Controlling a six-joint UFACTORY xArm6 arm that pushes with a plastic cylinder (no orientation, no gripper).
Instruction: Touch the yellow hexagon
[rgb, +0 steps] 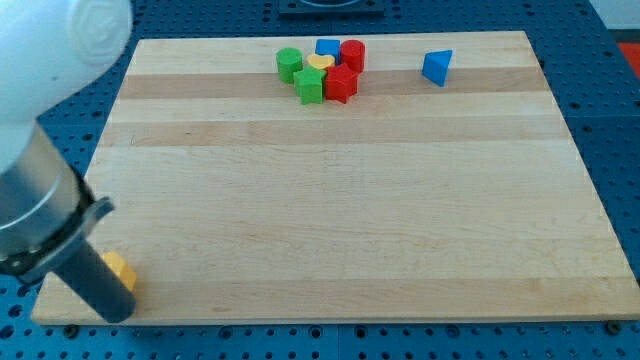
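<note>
Yellow hexagon (120, 269) touches my tip (118, 308), bottom left.

The rod (95, 280) covers most of the yellow hexagon (121, 268) at the desk's (340, 220) bottom-left corner. My tip (118, 308) blurs into shadow. The arm is cropped by the view's left edge.

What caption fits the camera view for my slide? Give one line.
My tip rests beside the yellow block at the board's lower-left corner, far from the block cluster at the top.
</note>
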